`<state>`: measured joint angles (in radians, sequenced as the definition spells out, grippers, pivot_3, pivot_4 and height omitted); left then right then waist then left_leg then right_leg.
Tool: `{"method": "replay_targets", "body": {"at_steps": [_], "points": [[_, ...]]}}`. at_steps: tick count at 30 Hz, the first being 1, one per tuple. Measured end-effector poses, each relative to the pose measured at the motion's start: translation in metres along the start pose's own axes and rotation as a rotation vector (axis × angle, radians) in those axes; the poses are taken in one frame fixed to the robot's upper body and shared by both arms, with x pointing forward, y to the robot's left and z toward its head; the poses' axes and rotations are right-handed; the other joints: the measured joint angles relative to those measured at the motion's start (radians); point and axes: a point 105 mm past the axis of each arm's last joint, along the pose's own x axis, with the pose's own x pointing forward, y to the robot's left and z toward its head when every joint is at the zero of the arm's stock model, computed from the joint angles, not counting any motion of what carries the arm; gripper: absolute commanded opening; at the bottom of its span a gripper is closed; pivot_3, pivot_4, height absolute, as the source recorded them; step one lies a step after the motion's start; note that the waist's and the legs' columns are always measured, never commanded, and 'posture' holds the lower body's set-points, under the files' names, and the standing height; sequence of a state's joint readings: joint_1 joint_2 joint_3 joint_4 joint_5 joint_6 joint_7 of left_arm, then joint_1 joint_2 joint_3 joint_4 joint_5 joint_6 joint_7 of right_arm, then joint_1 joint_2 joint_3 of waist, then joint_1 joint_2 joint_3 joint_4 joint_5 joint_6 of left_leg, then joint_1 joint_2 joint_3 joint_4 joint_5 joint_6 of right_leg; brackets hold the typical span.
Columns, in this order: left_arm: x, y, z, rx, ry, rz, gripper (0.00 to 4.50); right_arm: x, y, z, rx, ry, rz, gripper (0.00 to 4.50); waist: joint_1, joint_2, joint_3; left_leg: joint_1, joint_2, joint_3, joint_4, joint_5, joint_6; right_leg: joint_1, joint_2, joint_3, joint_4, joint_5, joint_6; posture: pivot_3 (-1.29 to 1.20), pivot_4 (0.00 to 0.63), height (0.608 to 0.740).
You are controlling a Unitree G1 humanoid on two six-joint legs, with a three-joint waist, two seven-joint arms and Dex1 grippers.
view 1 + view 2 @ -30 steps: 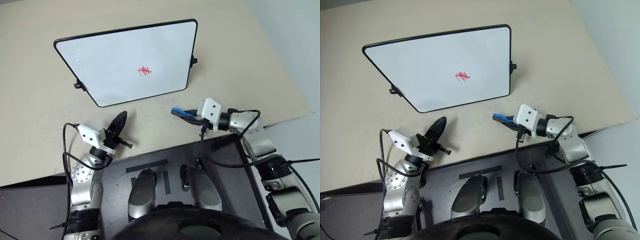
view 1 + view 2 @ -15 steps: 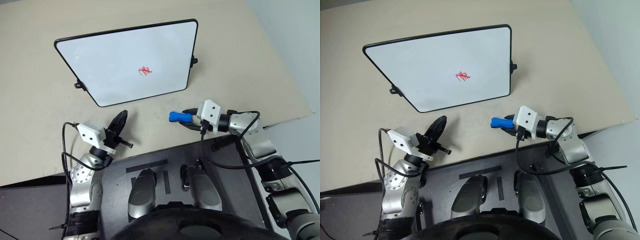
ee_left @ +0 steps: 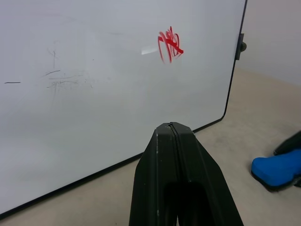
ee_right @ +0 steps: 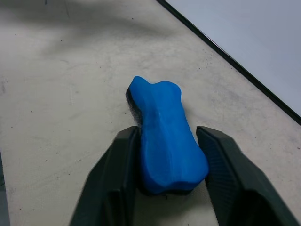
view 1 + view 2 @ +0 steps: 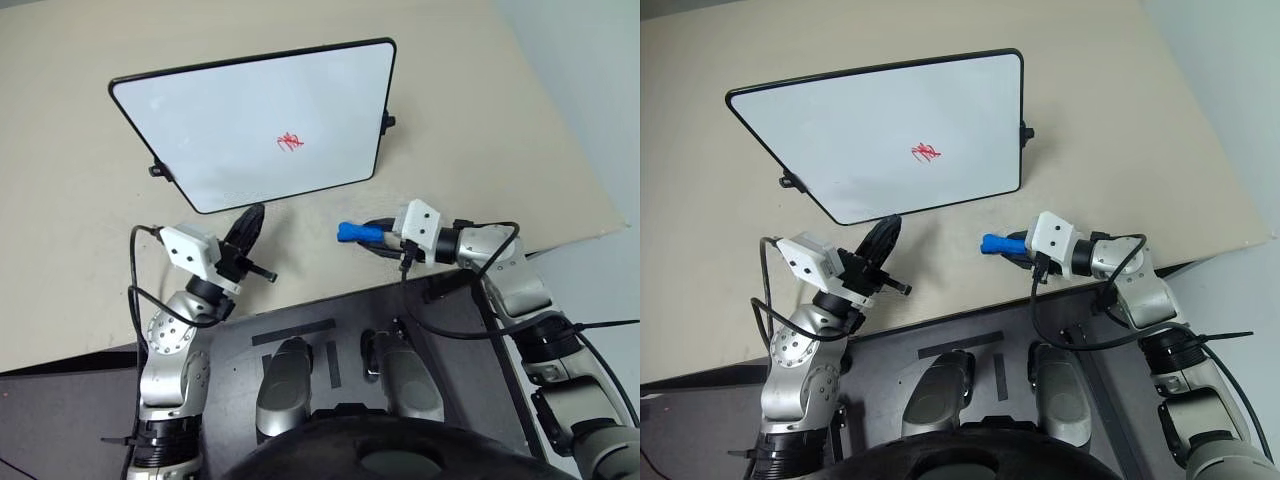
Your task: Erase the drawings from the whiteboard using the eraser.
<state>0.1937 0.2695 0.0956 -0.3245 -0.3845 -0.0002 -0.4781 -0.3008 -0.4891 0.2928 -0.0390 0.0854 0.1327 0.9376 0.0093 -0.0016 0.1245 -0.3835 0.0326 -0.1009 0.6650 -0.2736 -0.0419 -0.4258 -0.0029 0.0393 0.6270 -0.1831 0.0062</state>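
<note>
Bright blue against the beige table, the eraser sits between the two black fingers of the right gripper, which are closing on its near end from either side, with the eraser's far end sticking out past the fingertips. From the head camera this pair lies just off the whiteboard's near right corner, the eraser pointing along the board's near edge and not touching the frame. Off the same near edge, toward its left half, the left gripper has its fingers pressed flat together with nothing between them (its wrist camera shows only a thin seam between the two pads), its tip aimed at the whiteboard and reaching the black frame line as seen from above; whether it touches the frame I cannot tell. The whiteboard stands tilted up on the table, white with a thin black frame and small black tabs on its sides. Farther in — right of the board's middle — are the drawings, a small red scribble of crossing strokes, well apart from both grippers. Faint grey smudges mark the white surface to the left of the scribble.
</note>
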Motion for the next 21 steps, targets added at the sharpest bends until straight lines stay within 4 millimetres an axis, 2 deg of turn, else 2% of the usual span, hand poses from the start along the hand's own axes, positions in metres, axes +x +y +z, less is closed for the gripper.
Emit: {"method": "replay_targets", "body": {"at_steps": [2,4,15,17,21], "points": [[0.000,0.000,0.000,0.001,0.002,-0.001,0.00,0.000,0.000,0.002,-0.008,-0.006,0.000,0.47,0.000,0.000,0.000,0.000,0.000,0.000,0.000,0.000,0.000,0.000,0.000,0.000,0.000,0.000,0.000,0.00,0.150,0.740],[0.000,0.000,0.000,0.001,0.003,-0.001,0.00,0.000,0.000,0.002,-0.010,-0.007,0.000,0.32,0.000,0.000,0.000,0.000,0.000,0.000,0.000,0.000,0.000,0.000,0.000,0.000,0.000,0.000,0.000,0.00,0.150,0.740],[-0.006,0.002,-0.004,-0.005,0.022,0.009,0.00,0.000,-0.003,0.007,-0.030,-0.027,-0.017,0.29,0.000,0.000,0.000,0.000,0.000,0.000,0.000,0.000,0.000,0.000,0.000,0.000,0.000,0.000,-0.001,0.00,0.150,0.740],[-0.007,0.003,-0.004,-0.001,0.023,0.006,0.00,0.002,-0.012,0.020,-0.072,-0.062,-0.044,0.29,-0.001,0.000,0.000,0.000,0.000,0.000,0.000,0.000,0.000,0.000,0.000,0.000,0.000,0.001,-0.001,0.00,0.150,0.740],[-0.008,0.004,-0.004,0.004,0.024,0.001,0.00,-0.002,-0.037,0.059,-0.229,-0.170,-0.140,0.29,-0.002,0.000,0.000,0.001,0.000,0.000,0.000,0.000,0.000,-0.001,0.000,0.000,0.000,0.001,-0.002,0.00,0.150,0.740]]}}
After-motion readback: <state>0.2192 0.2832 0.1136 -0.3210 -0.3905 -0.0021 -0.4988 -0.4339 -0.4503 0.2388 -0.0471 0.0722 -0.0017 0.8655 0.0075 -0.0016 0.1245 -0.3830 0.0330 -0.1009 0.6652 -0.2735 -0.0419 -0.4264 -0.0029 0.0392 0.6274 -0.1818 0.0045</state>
